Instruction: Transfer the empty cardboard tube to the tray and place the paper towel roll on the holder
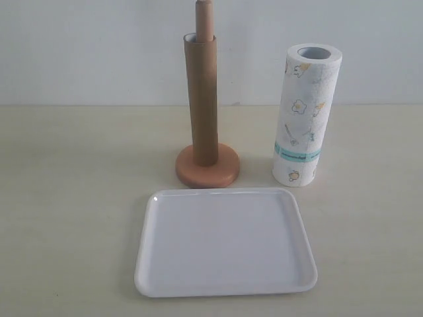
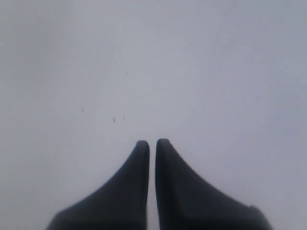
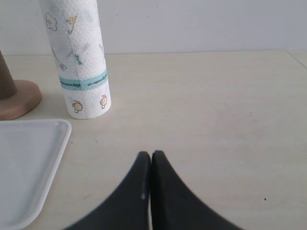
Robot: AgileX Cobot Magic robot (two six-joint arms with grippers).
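The brown cardboard tube [image 1: 202, 99] stands upright over the wooden holder, whose post tip [image 1: 203, 18] sticks out of its top and whose round base [image 1: 207, 166] rests on the table. To its right the paper towel roll [image 1: 305, 115] stands on end, also seen in the right wrist view [image 3: 79, 57]. The white tray [image 1: 225, 242] lies empty in front of both. No gripper shows in the exterior view. My left gripper [image 2: 152, 143] is shut, facing only a blank pale surface. My right gripper [image 3: 151, 154] is shut and empty, low over the table, apart from the roll.
The pale wooden table [image 1: 66, 198] runs back to a white wall [image 1: 99, 53]. In the right wrist view a tray corner [image 3: 33, 163] and the holder base [image 3: 19, 98] lie beside the roll.
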